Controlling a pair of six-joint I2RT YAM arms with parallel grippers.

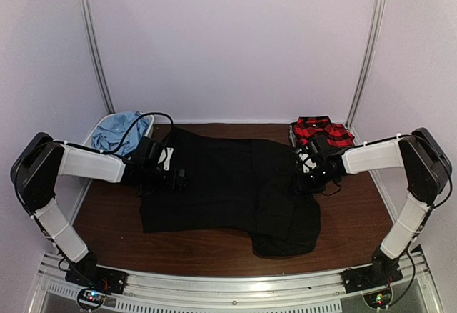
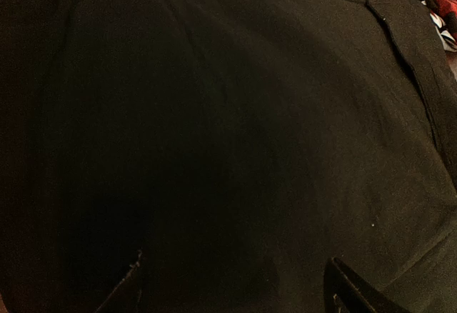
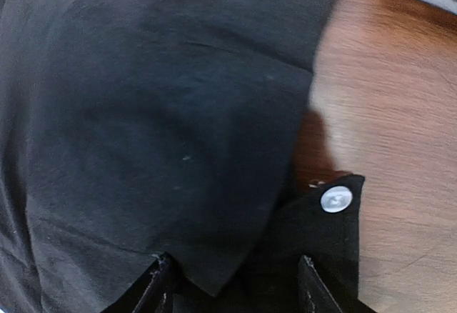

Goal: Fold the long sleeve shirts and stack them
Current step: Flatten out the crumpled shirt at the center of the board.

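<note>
Black shirt (image 1: 228,184) lay spread over the middle of the wooden table (image 1: 357,220), mostly flat, with its near right part bunched into a lump. We saw a blue shirt (image 1: 118,128) heaped at the far left corner and a plaid shirt (image 1: 321,131) at the far right corner, both apart from the work.

The left gripper (image 1: 178,179) sat low on the black shirt's left edge, jaws parted, with only dark cloth under them. The right gripper (image 1: 307,177) sat at the right edge, jaws also parted and not clenched. A pointed corner of cloth lay between its fingers, and a tab with a white button (image 3: 335,199) lay by one of them.

We judged the risks as follows. The right jaws could close on the tab or on one layer alone and pull the fold crooked. Uneven pulling could slide the shirt across the wood. The lump could get folded in.
</note>
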